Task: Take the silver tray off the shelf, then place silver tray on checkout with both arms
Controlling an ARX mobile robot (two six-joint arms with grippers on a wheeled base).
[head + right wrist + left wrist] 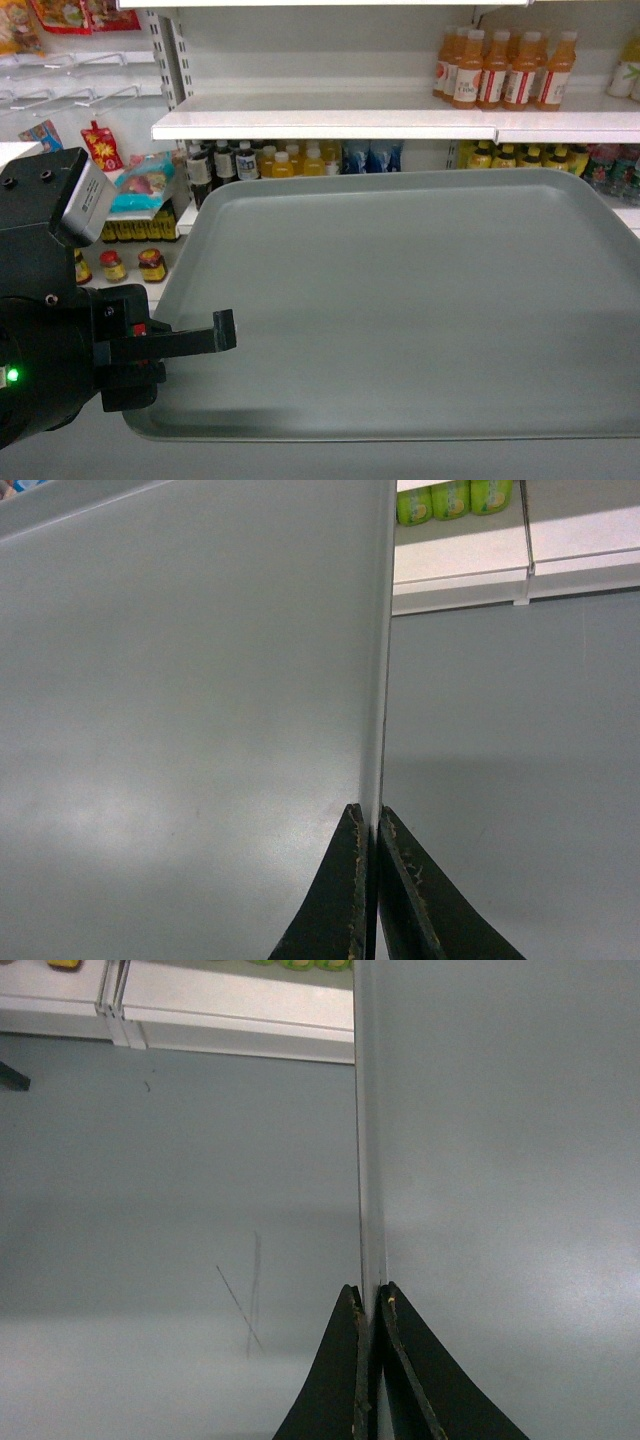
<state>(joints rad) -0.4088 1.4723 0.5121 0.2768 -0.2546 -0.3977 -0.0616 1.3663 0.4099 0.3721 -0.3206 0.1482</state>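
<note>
Matte grey-green and unmarked, the silver tray (420, 300) fills most of the head view, a large flat rectangle with rounded corners and a low raised rim, its long axis running from 9 o'clock to 3 o'clock. It is held up in front of the white shelf (320, 122), which lies toward 12 o'clock and carries orange bottles (505, 68) at its right end. At 8 o'clock the left end effector (215, 335) grips the tray's left rim, its thin black fingers (340, 1380) pinched narrow on the edge in the left wrist view. The right end effector (368, 880) is likewise closed narrow on the opposite rim, over a smooth grey floor (520, 780).
</note>
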